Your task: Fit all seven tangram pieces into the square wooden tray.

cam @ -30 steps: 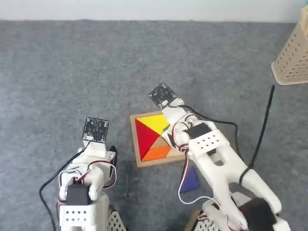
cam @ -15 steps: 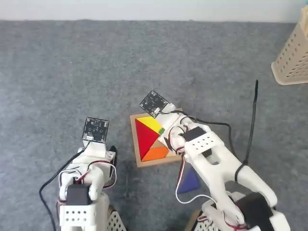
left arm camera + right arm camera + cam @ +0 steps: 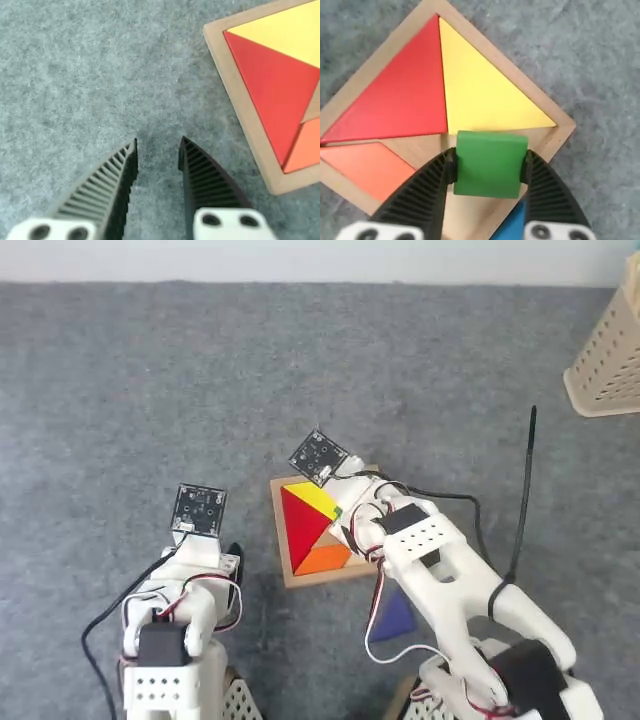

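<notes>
Your right arm stretches forward over the square wooden tray (image 3: pixel 281 532), its end effector (image 3: pixel 488 156) clamped on the green square piece (image 3: pixel 490 172) over bare wood beside the yellow triangle (image 3: pixel 480 95). Your left arm's end effector (image 3: pixel 159 142), slightly parted and empty, points at the grey carpet (image 3: pixel 75 75) beside the tray.

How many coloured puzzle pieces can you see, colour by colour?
Red piece: 1
Yellow piece: 1
Orange piece: 1
Green piece: 1, in the right gripper
Blue piece: 1, on the carpet
Total: 5; a blue sliver in the right wrist view may be that one or a sixth.
</notes>
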You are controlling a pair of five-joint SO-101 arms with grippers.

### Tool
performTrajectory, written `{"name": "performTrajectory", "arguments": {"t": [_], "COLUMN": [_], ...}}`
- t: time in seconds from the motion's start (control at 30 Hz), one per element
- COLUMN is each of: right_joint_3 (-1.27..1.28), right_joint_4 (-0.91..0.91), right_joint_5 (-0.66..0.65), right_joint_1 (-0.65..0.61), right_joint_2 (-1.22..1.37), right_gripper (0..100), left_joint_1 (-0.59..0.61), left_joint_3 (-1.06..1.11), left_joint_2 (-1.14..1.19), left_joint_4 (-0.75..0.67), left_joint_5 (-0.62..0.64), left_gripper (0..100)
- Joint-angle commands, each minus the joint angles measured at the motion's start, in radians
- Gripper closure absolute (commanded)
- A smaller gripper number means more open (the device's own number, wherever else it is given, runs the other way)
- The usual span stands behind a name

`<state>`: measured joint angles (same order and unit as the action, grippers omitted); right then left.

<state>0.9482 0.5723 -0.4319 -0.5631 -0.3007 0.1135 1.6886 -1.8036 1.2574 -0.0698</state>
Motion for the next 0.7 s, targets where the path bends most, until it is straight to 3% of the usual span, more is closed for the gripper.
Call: {"name": "performTrajectory", "arguments": {"t": [0.0, 0.23, 0.47, 0.67], "right_joint_3": [-0.006, -0.008, -0.012, -0.029], "right_joint_4": [0.015, 0.045, 0.074, 0.076], "right_joint_5": [-0.02, -0.028, -0.028, -0.021], "right_joint_1": [-0.004, -0.012, -0.012, -0.001], "right_joint_2": [-0.005, -0.012, -0.012, -0.013], "right_gripper": [85.3, 84.2, 69.0, 68.2], "left_joint_1": [0.0, 0.0, 0.0, 0.0], "left_joint_3": [-0.004, -0.004, -0.004, -0.004], "left_joint_2": [-0.015, -0.015, -0.015, -0.015], "left_joint_4": [0.005, 0.005, 0.005, 0.005], "left_joint_5": [0.008, 0.008, 0.008, 0.008], "left_gripper": [87, 87, 87, 87]}}
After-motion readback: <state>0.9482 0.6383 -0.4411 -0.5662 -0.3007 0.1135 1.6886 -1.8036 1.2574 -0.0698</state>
